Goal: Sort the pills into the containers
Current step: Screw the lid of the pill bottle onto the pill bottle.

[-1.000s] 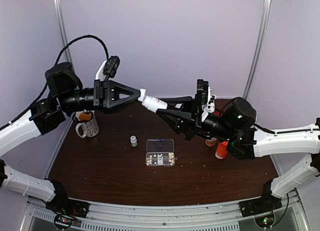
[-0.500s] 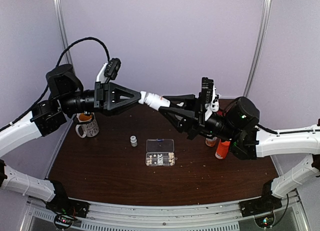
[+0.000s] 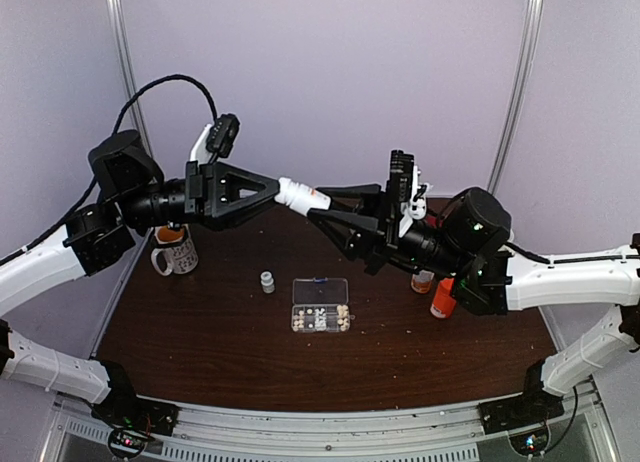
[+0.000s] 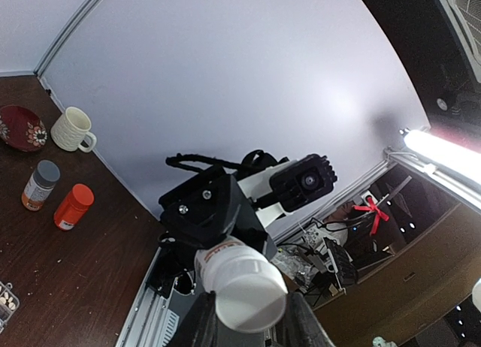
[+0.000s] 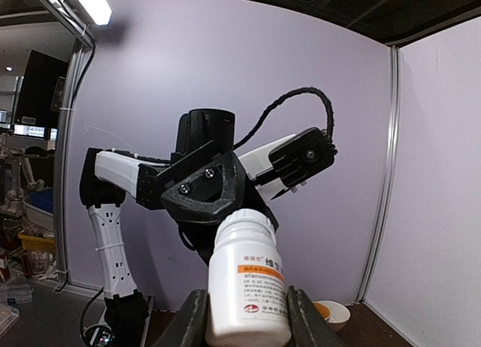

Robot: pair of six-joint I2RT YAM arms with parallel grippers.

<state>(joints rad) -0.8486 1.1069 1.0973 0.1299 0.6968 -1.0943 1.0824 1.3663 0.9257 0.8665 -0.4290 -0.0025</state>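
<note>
Since a second ago the bottle [image 3: 303, 196] has risen a little and drifted left, both arms with it. The left pincer [image 3: 277, 188] clamps its cap, the right pincer [image 3: 318, 206] its labelled body, high above the worktop [image 3: 200, 332]. Pills [image 3: 318, 319] lie in the box [image 3: 335, 286] below, mid-worktop. They look tiny, light, hard, apt to roll: better poured than pinched. The smooth, stiff bottle wants its hold on the body.
</note>
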